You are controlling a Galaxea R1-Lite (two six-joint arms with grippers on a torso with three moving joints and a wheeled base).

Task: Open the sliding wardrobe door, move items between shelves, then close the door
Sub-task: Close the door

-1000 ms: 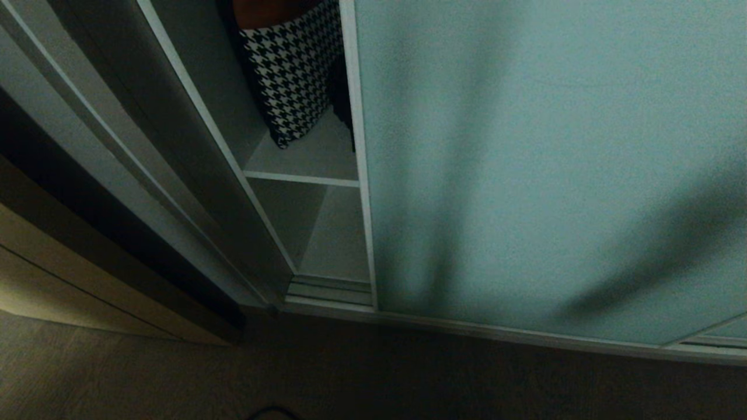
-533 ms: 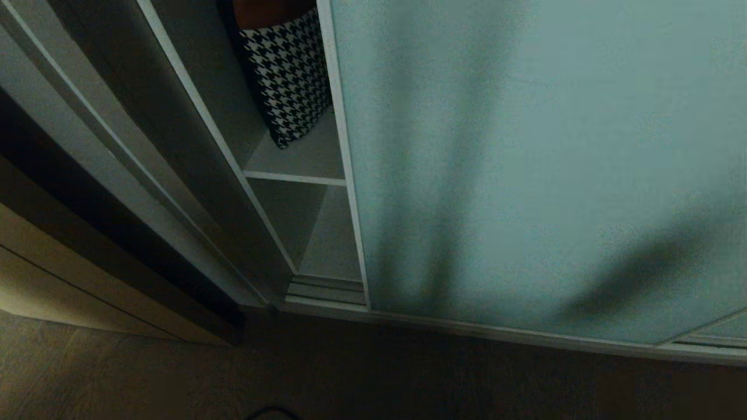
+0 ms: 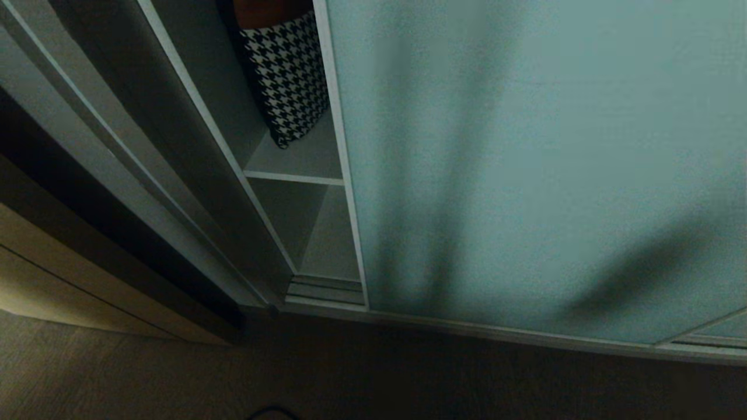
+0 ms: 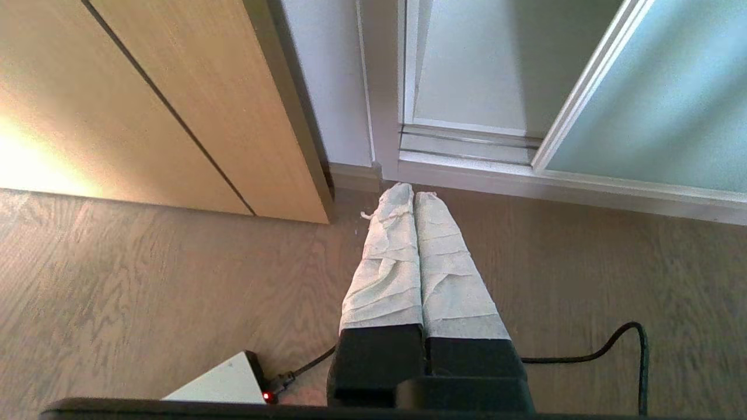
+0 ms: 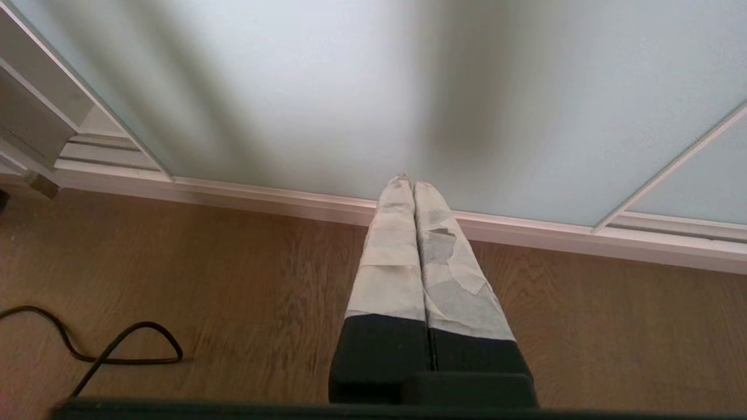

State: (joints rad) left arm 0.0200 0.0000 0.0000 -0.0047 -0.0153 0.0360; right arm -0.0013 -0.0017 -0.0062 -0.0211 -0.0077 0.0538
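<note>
The sliding wardrobe door point(image 3: 525, 169), a frosted pale teal-green panel in a slim white frame, is seen in the head view covering most of the wardrobe front; only a narrow gap is left at its left edge. Through this gap one shelf point(image 3: 303, 157) is visible, and a black-and-white houndstooth item point(image 3: 286, 76) is resting on it, leaned against the inner side wall; something brownish is seen above it, but what it is cannot be told. Under this shelf a second compartment is shown, with nothing visible in it, and below it the bottom track point(image 3: 324, 290) of the door. Two soft shadows are cast on the frosted panel. Neither arm is seen in the head view. In the left wrist view the left tool point(image 4: 407, 192) is held low over the wooden floor point(image 4: 146, 274), its two cloth-wrapped fingers point(image 4: 388, 262) pressed together with nothing between them — it points toward the corner where the beige cabinet front point(image 4: 146, 99) meets the wardrobe frame. A black cable point(image 4: 613, 341) lies on the floor near it. In the right wrist view the right tool point(image 5: 408, 182) is also pressed together and holds nothing — its tips point at the lower rail of the door, not touching it as far as can be seen.
</note>
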